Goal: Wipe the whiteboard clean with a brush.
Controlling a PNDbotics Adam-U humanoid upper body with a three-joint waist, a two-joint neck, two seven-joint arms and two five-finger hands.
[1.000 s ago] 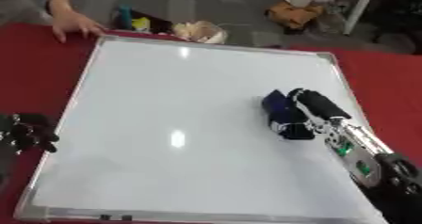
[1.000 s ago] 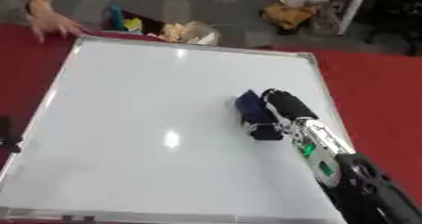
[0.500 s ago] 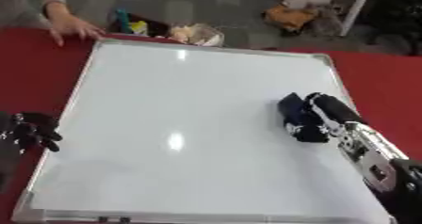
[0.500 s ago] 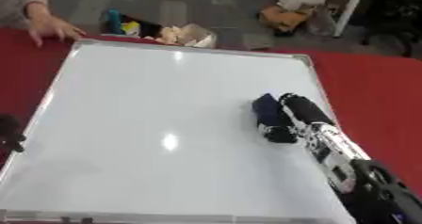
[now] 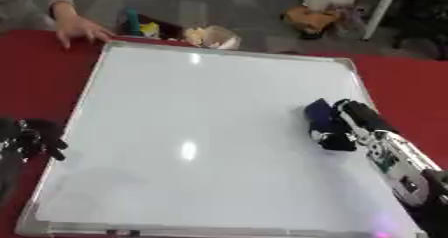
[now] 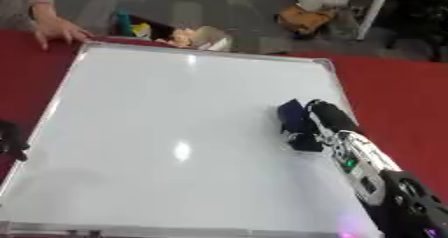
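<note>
the left hand (image 5: 31, 138) rests at the near left edge of the whiteboard (image 5: 201, 132), its fingers curled on nothing. to the right, the right hand (image 5: 359, 124) is curled round the dark blue brush (image 5: 325, 126), which sits on the board's right side, toward the middle. the surface looks clean already; to finish well, i would keep the brush flat and sweep in overlapping passes. at the far left corner a person's hand (image 5: 77, 29) rests beside the frame. no containers can be made out.

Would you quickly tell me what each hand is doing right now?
Left hand: curled, holding nothing, at the whiteboard's left edge.
Right hand: closed on the blue brush.
</note>
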